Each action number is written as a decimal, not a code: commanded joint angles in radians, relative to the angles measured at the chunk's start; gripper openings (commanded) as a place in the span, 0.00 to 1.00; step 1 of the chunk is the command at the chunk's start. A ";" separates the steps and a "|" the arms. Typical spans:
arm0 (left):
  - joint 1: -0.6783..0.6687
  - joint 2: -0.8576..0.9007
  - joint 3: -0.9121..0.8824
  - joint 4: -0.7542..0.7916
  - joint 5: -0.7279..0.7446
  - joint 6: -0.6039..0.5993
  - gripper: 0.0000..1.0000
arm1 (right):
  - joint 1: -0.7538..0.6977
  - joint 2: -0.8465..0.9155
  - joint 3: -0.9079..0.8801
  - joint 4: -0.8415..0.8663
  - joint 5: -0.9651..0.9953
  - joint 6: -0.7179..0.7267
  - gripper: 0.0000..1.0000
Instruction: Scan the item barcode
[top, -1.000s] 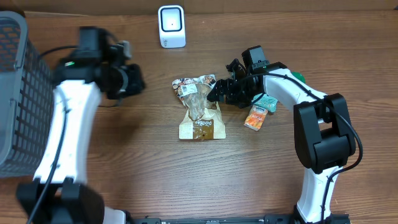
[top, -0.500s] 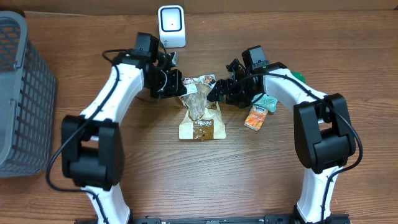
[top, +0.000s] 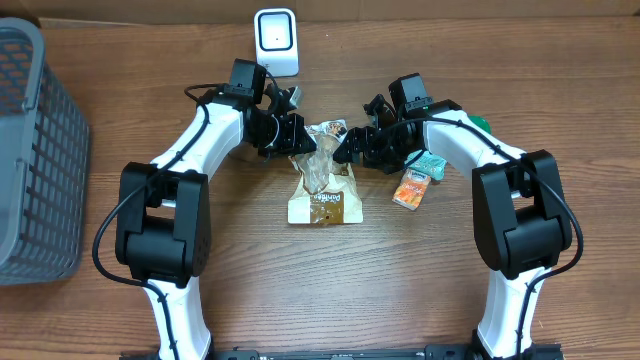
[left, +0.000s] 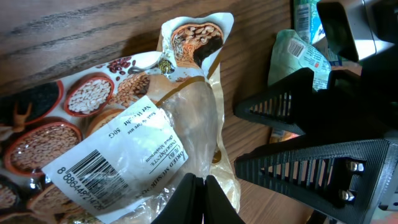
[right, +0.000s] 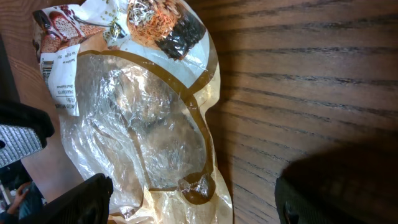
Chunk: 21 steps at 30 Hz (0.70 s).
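Left fingers (left: 194, 198) are pressed fully together, tips down on the clear window of the pouch (top: 322, 182) near its upper left edge. Cannot tell if any film is pinched between them. It looks like a hold-down or a thin nip at the crinkled plastic. Right fingers (top: 347, 148) are spread wide at the pouch's upper right corner, holding nothing, tips low by the desk (top: 400, 280). They are likely lined up that way to close on the corner while the left side stops the bag sliding.

The pouch lies flat mid-desk between both arms, printed top end toward the scanner (top: 276, 42), brown bottom end toward the robot. The white barcode label (left: 118, 158) sits on the pouch's top left, face up, just beside the left tips, bars readable in the left wrist view. Face up means it points at the ceiling, not at the scanner window, so the bag probably needs lifting and tilting before any read.

The scanner stands upright at the far edge, near the pouch but apart from it, window facing up. An orange packet (top: 410, 188) and a teal packet (top: 430, 162) lie by the right arm, just beside the wrist, untouched, probably waiting their turn. A grey basket (top: 35, 150) sits at far left, well apart. Judged stage: grasp being set up, scan not yet done.
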<state>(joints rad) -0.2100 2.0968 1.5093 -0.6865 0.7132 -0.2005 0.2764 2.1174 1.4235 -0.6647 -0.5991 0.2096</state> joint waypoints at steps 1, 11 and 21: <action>-0.009 0.015 -0.009 -0.002 -0.057 0.039 0.04 | 0.005 0.003 -0.030 -0.002 0.036 0.004 0.83; -0.009 0.093 -0.010 -0.004 -0.101 0.035 0.04 | 0.005 0.003 -0.030 -0.002 0.036 0.005 0.83; -0.005 0.108 -0.011 -0.039 -0.286 -0.018 0.04 | 0.005 0.004 -0.031 -0.034 0.035 0.054 0.83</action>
<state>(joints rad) -0.2104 2.1403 1.5208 -0.6998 0.6266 -0.1967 0.2768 2.1174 1.4235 -0.6762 -0.6018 0.2180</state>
